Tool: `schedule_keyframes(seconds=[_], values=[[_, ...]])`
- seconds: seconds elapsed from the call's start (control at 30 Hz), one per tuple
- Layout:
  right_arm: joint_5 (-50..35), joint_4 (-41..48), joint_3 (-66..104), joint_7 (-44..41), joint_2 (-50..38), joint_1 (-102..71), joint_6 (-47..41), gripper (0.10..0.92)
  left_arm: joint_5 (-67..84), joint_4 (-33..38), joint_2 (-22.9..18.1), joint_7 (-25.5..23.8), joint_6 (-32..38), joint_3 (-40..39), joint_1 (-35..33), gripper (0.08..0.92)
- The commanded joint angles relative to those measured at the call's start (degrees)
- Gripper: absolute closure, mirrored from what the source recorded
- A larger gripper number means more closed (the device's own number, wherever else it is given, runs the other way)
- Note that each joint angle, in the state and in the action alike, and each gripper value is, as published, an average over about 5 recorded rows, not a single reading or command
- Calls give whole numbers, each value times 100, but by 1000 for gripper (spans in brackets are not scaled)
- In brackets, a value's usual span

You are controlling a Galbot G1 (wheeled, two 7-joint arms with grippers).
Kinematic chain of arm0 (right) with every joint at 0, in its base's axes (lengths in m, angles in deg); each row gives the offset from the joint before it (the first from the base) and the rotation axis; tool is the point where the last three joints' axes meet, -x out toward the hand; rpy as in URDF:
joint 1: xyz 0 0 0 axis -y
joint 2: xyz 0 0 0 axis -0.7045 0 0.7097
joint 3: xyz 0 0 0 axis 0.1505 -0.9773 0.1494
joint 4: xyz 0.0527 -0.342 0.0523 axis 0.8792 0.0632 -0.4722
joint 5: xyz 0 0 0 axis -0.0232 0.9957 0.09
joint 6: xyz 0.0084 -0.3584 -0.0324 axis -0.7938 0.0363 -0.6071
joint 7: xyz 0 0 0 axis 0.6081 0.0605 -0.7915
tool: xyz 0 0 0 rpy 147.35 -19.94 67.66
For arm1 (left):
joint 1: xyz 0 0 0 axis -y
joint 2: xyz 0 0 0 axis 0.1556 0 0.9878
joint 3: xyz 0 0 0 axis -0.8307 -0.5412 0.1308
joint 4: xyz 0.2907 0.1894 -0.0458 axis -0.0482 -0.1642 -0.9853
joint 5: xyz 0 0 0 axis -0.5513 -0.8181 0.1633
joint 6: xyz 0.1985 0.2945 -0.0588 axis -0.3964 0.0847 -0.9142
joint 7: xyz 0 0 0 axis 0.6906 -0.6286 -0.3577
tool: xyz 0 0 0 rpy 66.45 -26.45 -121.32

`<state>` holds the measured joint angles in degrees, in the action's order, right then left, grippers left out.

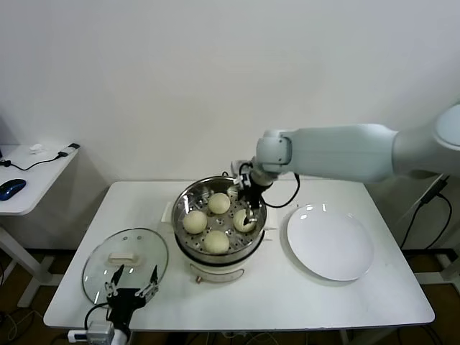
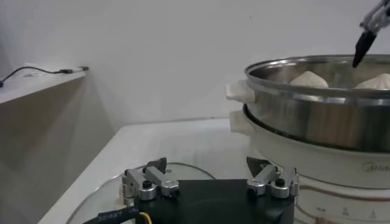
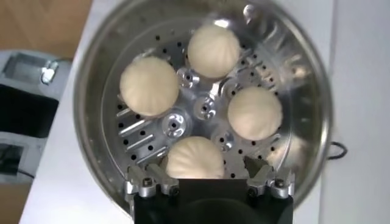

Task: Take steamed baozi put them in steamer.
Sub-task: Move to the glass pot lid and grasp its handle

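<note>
The steamer (image 1: 182,205) stands mid-table, a shiny steel pot on a white base. Several cream-white baozi lie on its perforated tray: far (image 1: 219,203), left (image 1: 195,222), near (image 1: 216,241) and right (image 1: 244,220). My right gripper (image 1: 249,208) hangs open over the pot, its fingers spread either side of the right baozi (image 3: 195,159), which rests on the tray (image 3: 173,125). The right wrist view also shows the other three (image 3: 213,51) (image 3: 149,86) (image 3: 255,112). My left gripper (image 1: 134,280) is parked open and empty at the table's front left.
A round glass lid (image 1: 126,262) with a white handle lies flat at the front left, under the left gripper (image 2: 207,165). A flat white plate (image 1: 330,242) sits right of the steamer (image 2: 317,122). A side table (image 1: 29,180) with a mouse stands at far left.
</note>
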<state>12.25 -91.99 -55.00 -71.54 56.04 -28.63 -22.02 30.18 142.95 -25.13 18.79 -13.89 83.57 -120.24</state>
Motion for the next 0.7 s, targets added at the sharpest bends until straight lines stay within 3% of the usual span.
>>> schedule_keyframes(seconds=[0.03,0.17,0.47,0.7], values=[[-56,84,1833,790,-1447,-289,272,202,33,44,10,1,-7,3,-8,177],[503,216,3364,2252,-2151,-1368,271,203,108,65,20,35,12,15,-8,177],[1204,-358,6746,3844,-3611,-4533,464,203,172,127,77,28,56,87,52,177],[2029,-1285,10817,4229,-3238,-9054,1342,202,318,32,169,16,132,259,264,177]])
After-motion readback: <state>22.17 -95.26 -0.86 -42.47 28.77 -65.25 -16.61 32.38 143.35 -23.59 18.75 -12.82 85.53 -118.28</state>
